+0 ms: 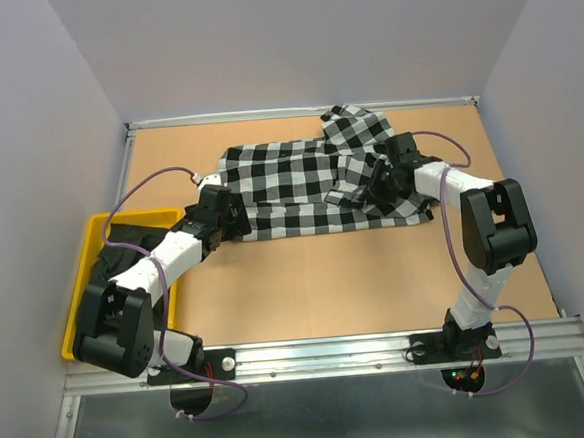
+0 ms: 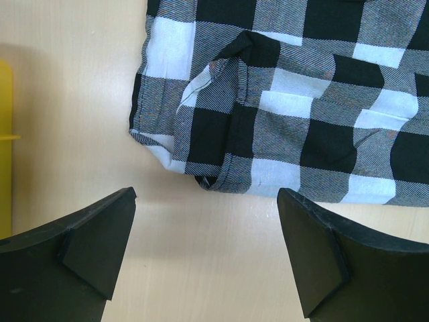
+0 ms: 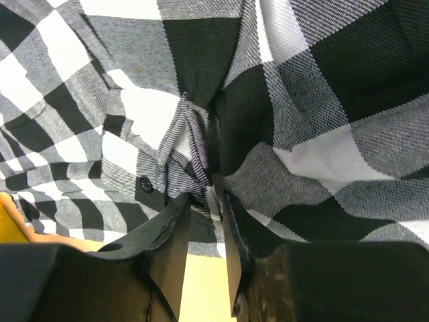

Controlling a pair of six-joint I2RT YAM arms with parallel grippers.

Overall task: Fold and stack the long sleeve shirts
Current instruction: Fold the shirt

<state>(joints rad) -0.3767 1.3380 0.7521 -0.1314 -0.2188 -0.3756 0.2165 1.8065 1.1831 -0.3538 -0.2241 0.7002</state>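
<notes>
The black-and-white check shirt (image 1: pixel 290 184) lies spread across the far half of the table, bunched at its right end. My right gripper (image 1: pixel 378 185) sits on that bunched part. In the right wrist view its jaws (image 3: pixel 204 194) stand narrow, with a raised fold of the check cloth (image 3: pixel 201 144) pinched between the tips. My left gripper (image 1: pixel 232 223) is at the shirt's near left corner. It hangs wide open (image 2: pixel 208 201) over bare table, just short of the hem (image 2: pixel 221 178). The plain black shirt (image 1: pixel 123 246) lies crumpled in the yellow bin.
The yellow bin (image 1: pixel 81 284) stands at the table's left edge, its side showing in the left wrist view (image 2: pixel 5 134). White walls close in the left, right and far sides. A metal rail (image 1: pixel 321 352) runs along the near edge by the arm bases.
</notes>
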